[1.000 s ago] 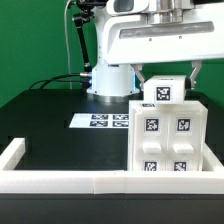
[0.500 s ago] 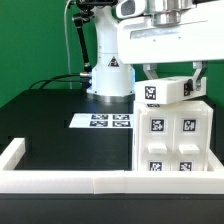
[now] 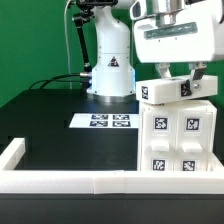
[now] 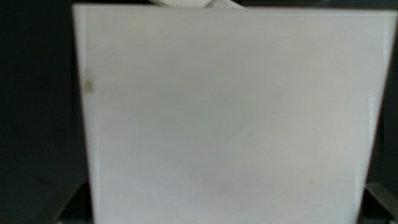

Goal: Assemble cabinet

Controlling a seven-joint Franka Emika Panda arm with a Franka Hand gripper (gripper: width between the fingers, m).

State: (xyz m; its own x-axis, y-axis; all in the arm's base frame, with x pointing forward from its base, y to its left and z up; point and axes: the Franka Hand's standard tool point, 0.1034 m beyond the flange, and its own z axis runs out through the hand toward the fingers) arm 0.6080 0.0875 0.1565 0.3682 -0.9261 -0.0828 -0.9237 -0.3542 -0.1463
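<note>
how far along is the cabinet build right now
Done: the cabinet body stands upright, four tags showing on its front. In hand: the pincer grips a tagged white piece, held tilted at the body's top. Left: seating that piece level, it seems; whether other parts remain isn't visible.

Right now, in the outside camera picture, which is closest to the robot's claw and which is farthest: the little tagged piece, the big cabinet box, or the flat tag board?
1. The insert piece: gripped between the fingers of the gripper.
2. The cabinet body: just underneath, at the exterior view's right.
3. The marker board: flat on the table, toward the exterior view's left.
</note>
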